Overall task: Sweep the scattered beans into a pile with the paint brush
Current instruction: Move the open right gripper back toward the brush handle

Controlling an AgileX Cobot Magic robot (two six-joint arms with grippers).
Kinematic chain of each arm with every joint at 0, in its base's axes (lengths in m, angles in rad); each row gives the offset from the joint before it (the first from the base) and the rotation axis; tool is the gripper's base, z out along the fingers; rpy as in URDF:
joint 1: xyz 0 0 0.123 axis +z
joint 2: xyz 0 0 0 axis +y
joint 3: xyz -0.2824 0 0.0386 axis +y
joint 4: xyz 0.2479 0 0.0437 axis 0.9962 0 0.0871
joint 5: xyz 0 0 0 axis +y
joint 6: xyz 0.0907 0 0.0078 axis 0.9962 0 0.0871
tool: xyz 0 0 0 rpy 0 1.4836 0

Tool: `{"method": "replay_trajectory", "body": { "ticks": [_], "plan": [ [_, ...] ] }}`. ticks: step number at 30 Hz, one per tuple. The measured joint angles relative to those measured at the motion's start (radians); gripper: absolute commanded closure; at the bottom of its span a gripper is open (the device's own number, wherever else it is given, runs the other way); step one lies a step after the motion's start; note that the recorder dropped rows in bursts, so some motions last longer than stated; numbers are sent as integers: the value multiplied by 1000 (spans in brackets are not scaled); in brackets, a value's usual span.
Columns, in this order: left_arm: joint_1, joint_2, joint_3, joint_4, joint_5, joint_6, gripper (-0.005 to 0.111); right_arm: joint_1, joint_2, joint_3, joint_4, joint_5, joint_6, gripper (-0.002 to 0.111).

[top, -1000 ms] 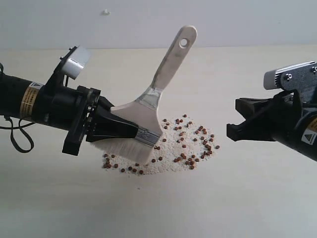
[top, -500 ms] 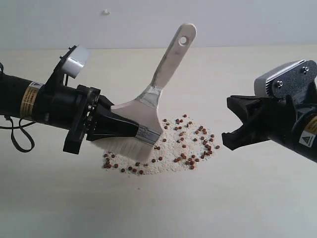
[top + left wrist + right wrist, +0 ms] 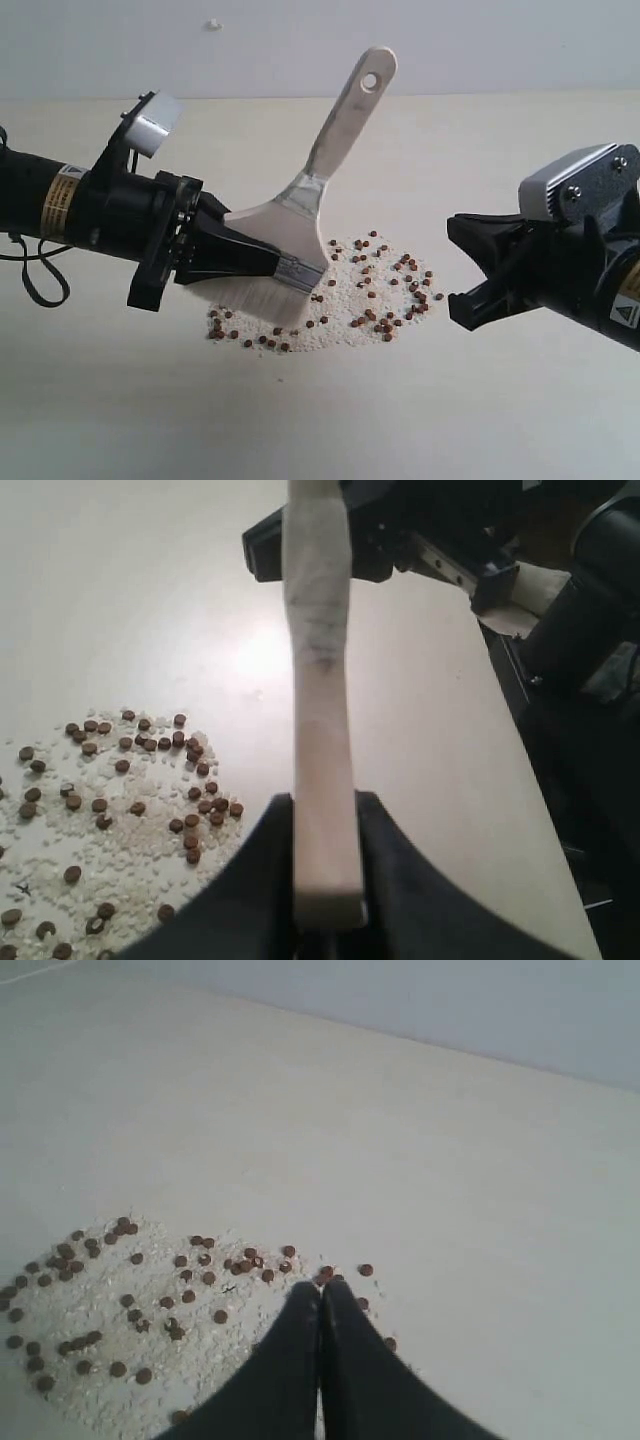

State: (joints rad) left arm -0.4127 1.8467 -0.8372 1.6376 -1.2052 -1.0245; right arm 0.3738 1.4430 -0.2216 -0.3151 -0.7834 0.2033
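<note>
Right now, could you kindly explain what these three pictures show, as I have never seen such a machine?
It is a two-armed robot. One picture comes from a camera off the arms that sees the whole table; the other two come from cameras on each wrist. On the table lie reddish-brown beans mixed with pale grains. The left arm's fingers clamp a wide paint brush, bristles down in the air above the table. The right arm's fingers are shut and empty, near the beans.

Paint brush (image 3: 318,170) — pale matt wood handle, silvery metal ferrule; beside it, matt reddish-brown beans (image 3: 372,316) on a smooth tabletop (image 3: 300,420).
</note>
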Motion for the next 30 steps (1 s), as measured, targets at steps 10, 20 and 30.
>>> {"method": "replay_trajectory", "body": {
  "ticks": [10,20,30],
  "plan": [
    [0,0,0,22,0,0,107,0,0,0,92,-13,68,77],
    [4,-2,0,74,0,-6,107,0,0,0,120,-3,-5,68],
    [42,-2,73,86,0,61,107,0,0,0,124,-53,-11,54]
  ]
}}
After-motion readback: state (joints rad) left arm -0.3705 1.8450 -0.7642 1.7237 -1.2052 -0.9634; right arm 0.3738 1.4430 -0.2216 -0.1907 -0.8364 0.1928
